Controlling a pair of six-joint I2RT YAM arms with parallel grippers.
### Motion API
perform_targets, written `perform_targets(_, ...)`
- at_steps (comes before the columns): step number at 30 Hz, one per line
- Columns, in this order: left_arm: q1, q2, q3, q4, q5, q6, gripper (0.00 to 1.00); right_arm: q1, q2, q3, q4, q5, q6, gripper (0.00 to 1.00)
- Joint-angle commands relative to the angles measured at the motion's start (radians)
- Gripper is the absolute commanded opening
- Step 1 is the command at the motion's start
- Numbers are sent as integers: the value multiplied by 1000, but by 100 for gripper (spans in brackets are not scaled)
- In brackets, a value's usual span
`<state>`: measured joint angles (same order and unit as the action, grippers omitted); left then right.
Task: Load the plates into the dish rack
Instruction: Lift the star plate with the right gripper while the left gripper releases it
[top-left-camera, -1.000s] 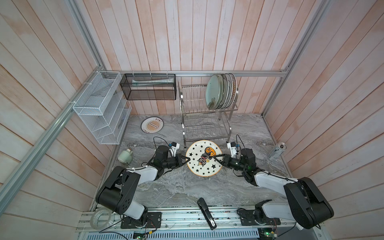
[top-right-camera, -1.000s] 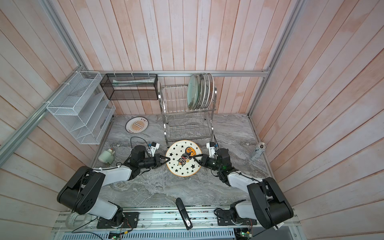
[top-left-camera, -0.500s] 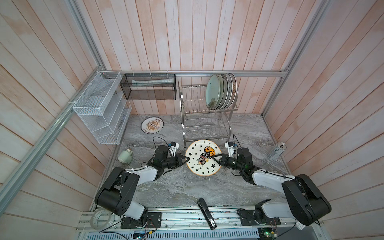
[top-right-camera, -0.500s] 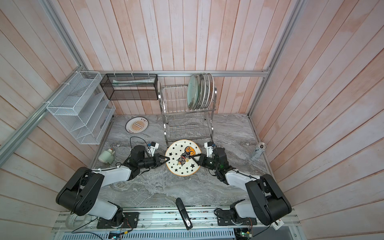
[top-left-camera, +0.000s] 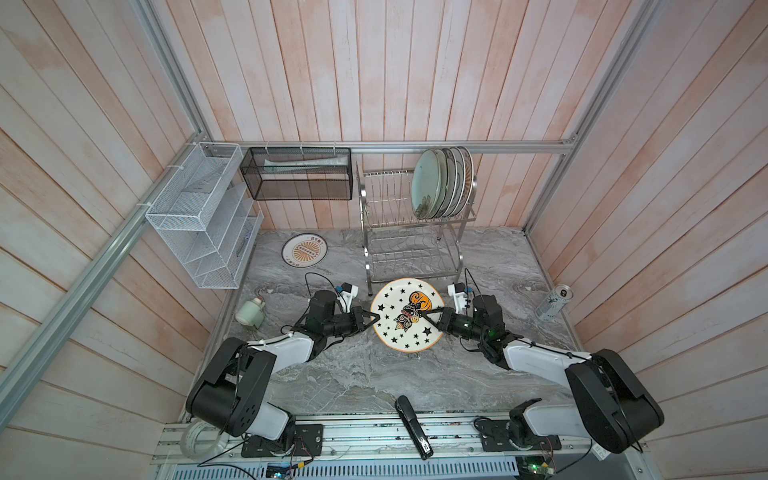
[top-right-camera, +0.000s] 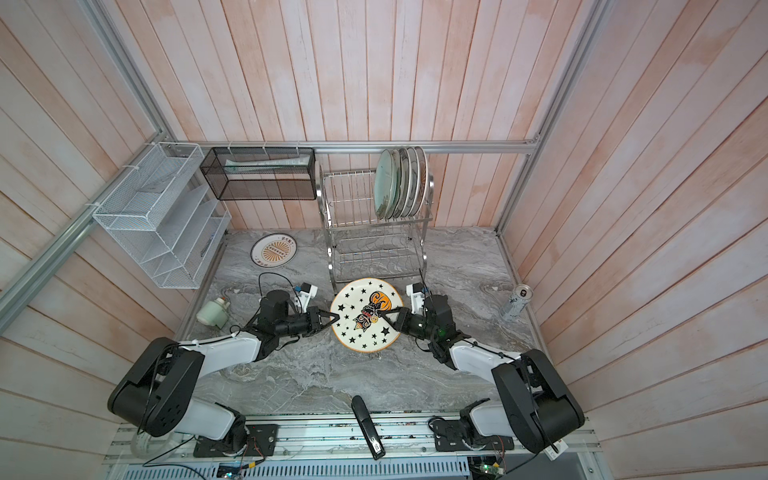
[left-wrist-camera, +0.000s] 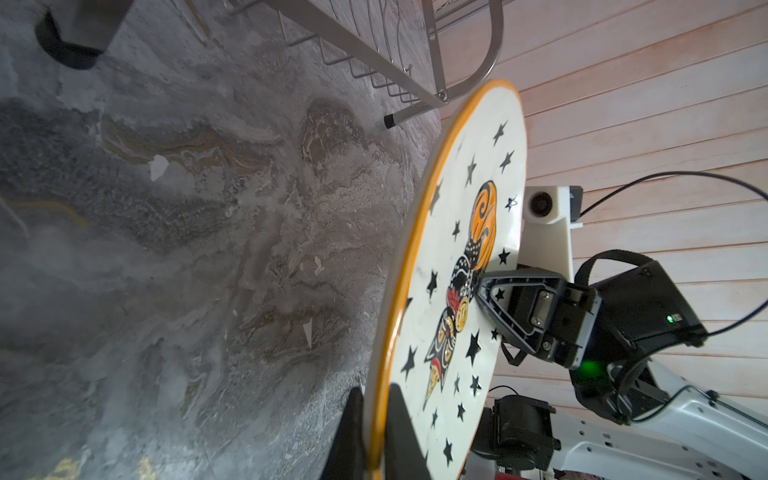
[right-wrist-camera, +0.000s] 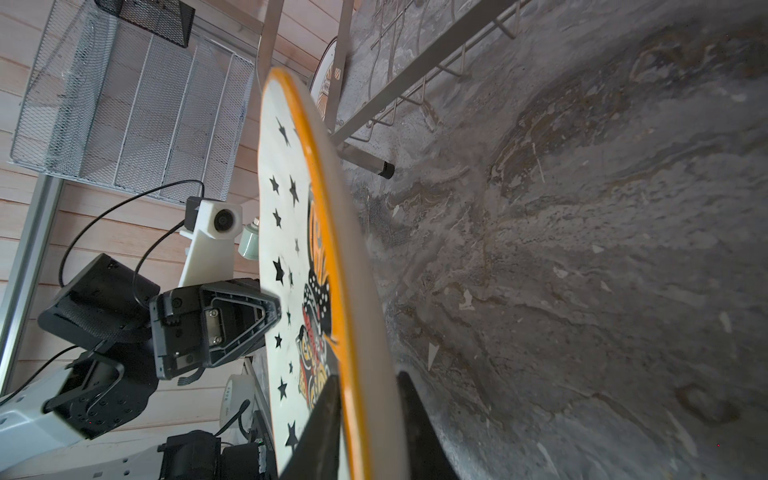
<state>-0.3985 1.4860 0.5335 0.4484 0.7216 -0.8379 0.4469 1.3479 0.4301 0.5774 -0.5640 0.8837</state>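
Right wrist view shows us the change. The right gripper (right-wrist-camera: 368, 376) has slid in from beside the starred plate (right-wrist-camera: 291, 232) and now straddles its orange rim, one finger on the printed face and the other behind. Its jaws have been narrowing, but we cannot tell whether they already pinch. Opposite, the left gripper (top-left-camera: 376, 318) stays clenched on the plate's other edge, holding it tilted and, as far as we can judge, just clear of the table (top-left-camera: 365, 382). We read this as a handover being set up, so the right gripper can take the plate and the left can let go. Just beyond it stands the dish rack (top-left-camera: 409, 249), with a row of plates (top-left-camera: 440, 183) upright at the right of its top tier. Left of the rack, the sunburst plate (top-left-camera: 304, 249) lies flat on the table, not yet loaded.
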Motion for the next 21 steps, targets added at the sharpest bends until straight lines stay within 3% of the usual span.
perform_targets(1,-46,-11,27,-1,17,40,0,43,-50,63,143,-174,-16,13)
perform_targets(9,-46,-13,37,-18,6,39,1,39,-67,69,139,-177,-8,0)
perform_targets(15,-46,-28,37,-30,-7,39,28,36,-80,72,107,-153,-19,0)
perform_targets(21,-46,-44,39,-49,-12,44,33,18,-93,60,104,-130,-8,0)
